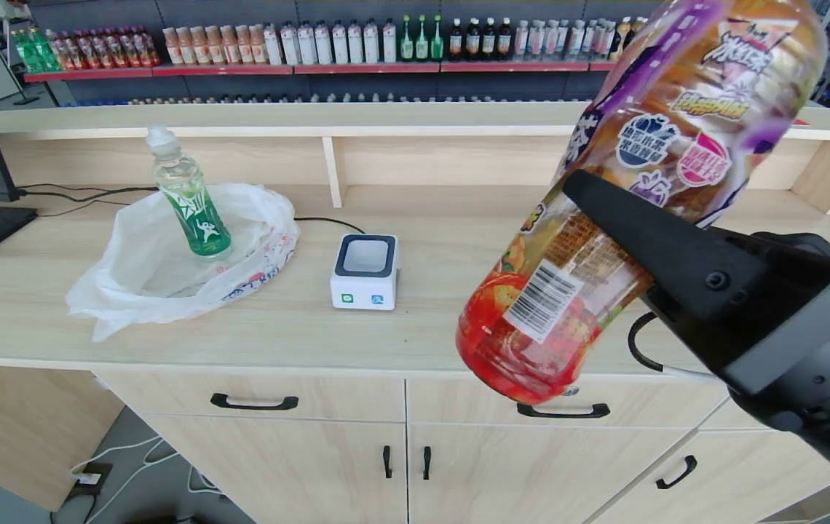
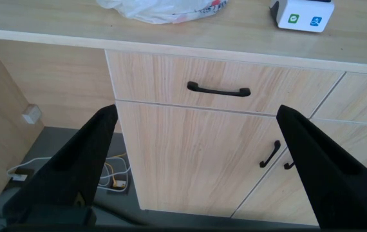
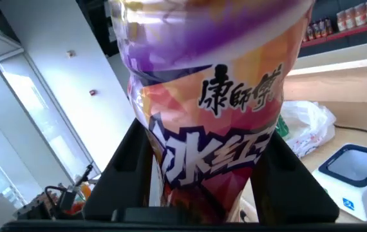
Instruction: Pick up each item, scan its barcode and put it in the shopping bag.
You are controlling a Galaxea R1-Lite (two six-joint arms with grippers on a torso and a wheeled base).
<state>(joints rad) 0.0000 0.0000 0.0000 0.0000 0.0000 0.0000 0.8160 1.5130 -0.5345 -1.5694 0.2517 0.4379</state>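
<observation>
Clamping bottle (image 1: 677, 109): right end effector (image 3: 206, 161) | head view: barcode (image 1: 542, 300), bag (image 1: 145, 269)

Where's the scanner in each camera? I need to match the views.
Head view: scanner on the counter, right of the shopping bag.
Left wrist view: scanner on the counter above the drawer.
Right wrist view: scanner on the counter right of the held bottle.
Shared landmark: the shopping bag beside it.

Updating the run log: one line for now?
right end effector: shut on red bottle, raised | left end effector: open, empty | green bottle: in shopping bag
</observation>
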